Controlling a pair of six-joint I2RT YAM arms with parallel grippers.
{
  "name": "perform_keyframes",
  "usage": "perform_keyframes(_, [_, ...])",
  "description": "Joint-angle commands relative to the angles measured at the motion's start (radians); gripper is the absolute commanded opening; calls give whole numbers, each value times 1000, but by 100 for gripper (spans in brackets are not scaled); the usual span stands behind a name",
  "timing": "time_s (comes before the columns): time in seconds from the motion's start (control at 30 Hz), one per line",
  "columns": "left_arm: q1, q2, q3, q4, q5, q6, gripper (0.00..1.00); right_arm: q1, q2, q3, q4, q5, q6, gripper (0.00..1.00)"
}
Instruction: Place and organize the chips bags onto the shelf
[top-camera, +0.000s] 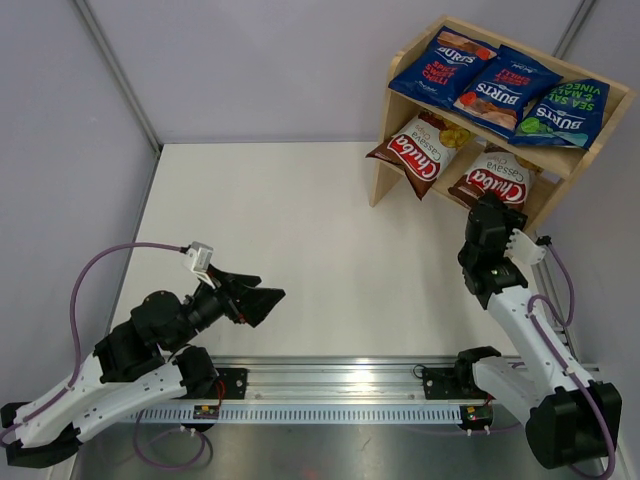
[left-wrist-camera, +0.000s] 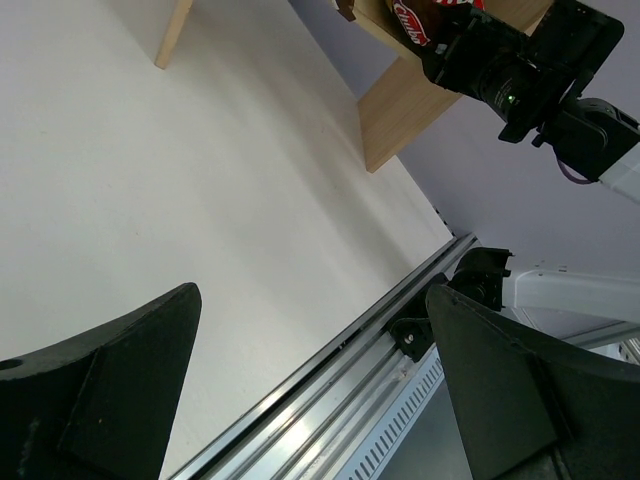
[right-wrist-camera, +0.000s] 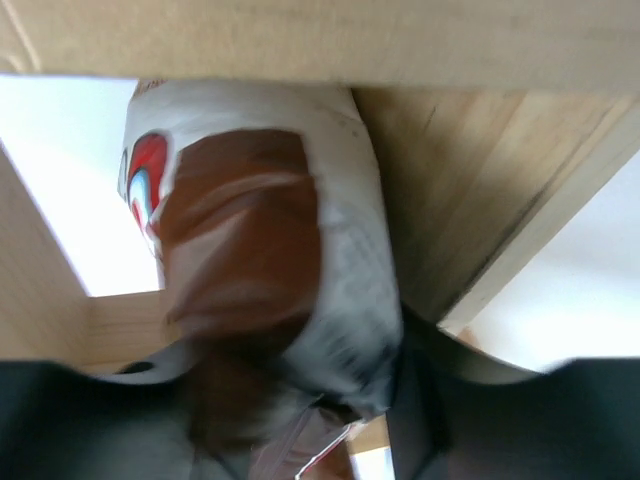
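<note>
Seen from above, a light unpainted wooden two-tier shelf (top-camera: 383, 150) stands at the far right of the white worktop (top-camera: 280, 230). Its upper tier carries three glossy dark blue bags side by side: the left red-accented Burts bag (top-camera: 440, 62), the middle red-accented Burts bag (top-camera: 505, 88) and the green-accented Burts bag (top-camera: 563, 110) at the right. On the lower tier lie the left brown-and-white Chuba bag (top-camera: 425, 150), jutting over the front edge, and the right brown-and-white Chuba bag (top-camera: 497, 180). The right fingers (top-camera: 488, 212) meet that right bag's near end. The left fingers (top-camera: 262, 298) hang spread wide and empty over the near left, well apart from the shelf. A metal rail (top-camera: 340, 372) runs along the near edge. The left wrist view shows both dark left fingers (left-wrist-camera: 120, 390) far apart, with bare worktop and rail between them and the shelf beyond. The right wrist view is blurred: the right Chuba bag (right-wrist-camera: 260, 250) lies under the upper board, its near end between the opening right fingers (right-wrist-camera: 520, 420).
</note>
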Motion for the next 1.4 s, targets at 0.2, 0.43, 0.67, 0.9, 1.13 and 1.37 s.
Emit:
perform_keyframes(0.2, [1,11,23,27,-28,26,99,-29,-71,-38,-104,-49,-76,81])
perform_keyframes(0.43, [1,109,63,-36,-100,35,99,-28,-181,-58,-149,-107,-83,99])
perform_keyframes(0.67, [68,261,116,-45,-109,57,99,-28,-275,-82,-163,-204,-138,99])
perform_keyframes(0.9, [297,327,136,-22,64,83,99,-26,-387,-100,-157,-323,-249,100])
perform_keyframes(1.13, [627,416,165,-33,199,119,99,-26,-445,-91,-201,-593,-505,100])
perform_keyframes(1.37, [1033,457,153,-53,368,171,99,-26,-411,-29,-342,-1013,-952,99])
